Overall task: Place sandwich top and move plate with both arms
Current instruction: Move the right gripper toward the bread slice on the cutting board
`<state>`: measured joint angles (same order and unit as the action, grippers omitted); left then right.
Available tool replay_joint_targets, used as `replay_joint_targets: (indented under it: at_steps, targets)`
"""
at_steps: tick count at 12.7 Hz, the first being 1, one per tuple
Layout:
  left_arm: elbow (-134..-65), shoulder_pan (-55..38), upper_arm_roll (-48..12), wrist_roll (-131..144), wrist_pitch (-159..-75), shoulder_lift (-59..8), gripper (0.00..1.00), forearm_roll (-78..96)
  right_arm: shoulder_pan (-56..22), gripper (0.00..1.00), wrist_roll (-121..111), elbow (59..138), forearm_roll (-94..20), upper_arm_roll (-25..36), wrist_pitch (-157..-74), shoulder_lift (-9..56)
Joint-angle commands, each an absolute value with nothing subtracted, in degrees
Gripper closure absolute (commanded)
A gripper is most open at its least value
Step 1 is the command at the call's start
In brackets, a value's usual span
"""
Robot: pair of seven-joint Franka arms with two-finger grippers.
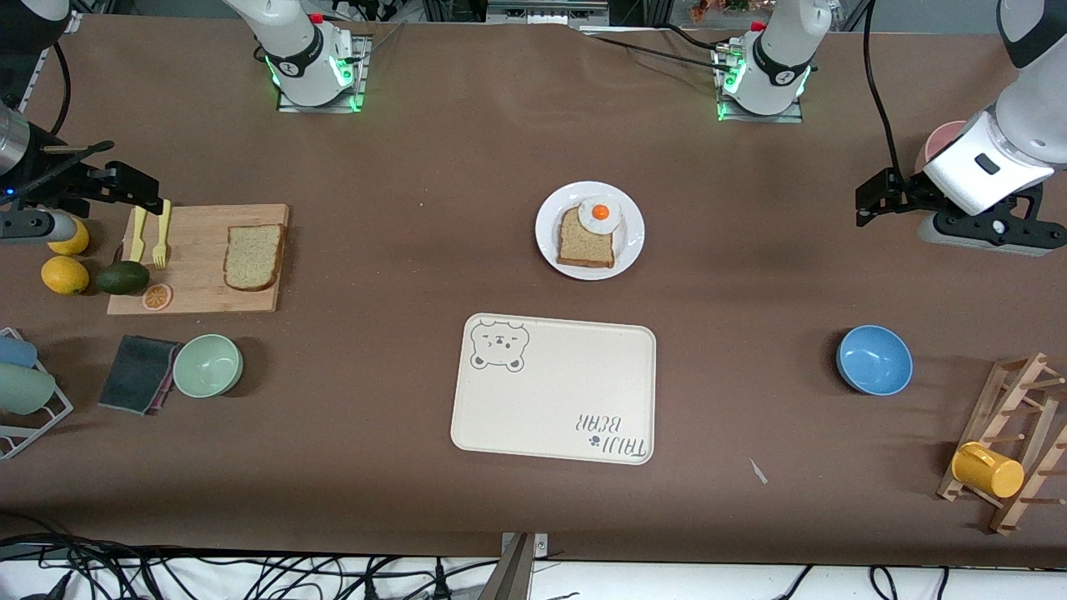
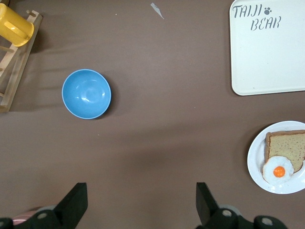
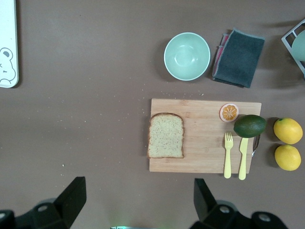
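On the wooden board (image 1: 198, 259) toward the right arm's end of the bench (image 1: 400, 208), the sandwich top (image 1: 253, 257) is lying flat, a tan speckled slice with a darker crust. A yellow fork, a yellow knife, an orange slice (image 1: 156, 297) and a dark green avocado (image 1: 122, 277) are sharing that board, and two lemons (image 1: 65, 260) are sitting just beside it. A pale green bowl (image 1: 207, 365) and a dark folded cloth (image 1: 137, 373) are resting nearer to the front camera than the board.

The plate (image 1: 632, 229) is sitting near the middle of the bench, well apart from the board. It is carrying a second bread slice (image 1: 585, 242) with a fried egg (image 1: 600, 214) lying on one corner of it. The cream tray (image 1: 554, 388) with the bear print is lying just beside the plate, nearer to the front camera.

The right end effector (image 3: 138, 200) is hanging up in the air over the bench beside the board, its fingers spread wide and holding nothing. The left end effector (image 2: 141, 202) is hanging over the bare bench at the left arm's end, its fingers also spread wide and holding nothing. Both arms are waiting.

A blue bowl (image 1: 874, 359) is sitting toward the left arm's end. A wooden rack (image 1: 1013, 442) with a yellow cup (image 1: 988, 470) on it is standing near that bowl.
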<state>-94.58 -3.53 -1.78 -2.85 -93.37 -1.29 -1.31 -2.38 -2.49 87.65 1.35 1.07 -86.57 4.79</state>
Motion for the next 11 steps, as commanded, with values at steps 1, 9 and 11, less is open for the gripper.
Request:
replay_joint_targets:
  at_steps: [1, 9, 11]
  targets:
    - [-94.39, -3.43, -1.67, -2.64, -92.72, -1.14, 0.0, -0.79, -1.93, 0.0, -2.12, 86.92, 0.35, 1.4, -85.52, 3.88]
    - [-94.39, -3.34, -1.67, -2.64, -92.72, -1.14, 0.0, -0.79, -2.37, 0.0, -2.64, 85.96, 0.09, 1.67, -85.87, 6.32]
    - [-94.39, -3.34, -1.67, -2.64, -92.72, -1.14, 0.0, -0.79, -2.37, 0.0, -2.29, 85.96, -0.44, 1.67, -85.78, 6.24]
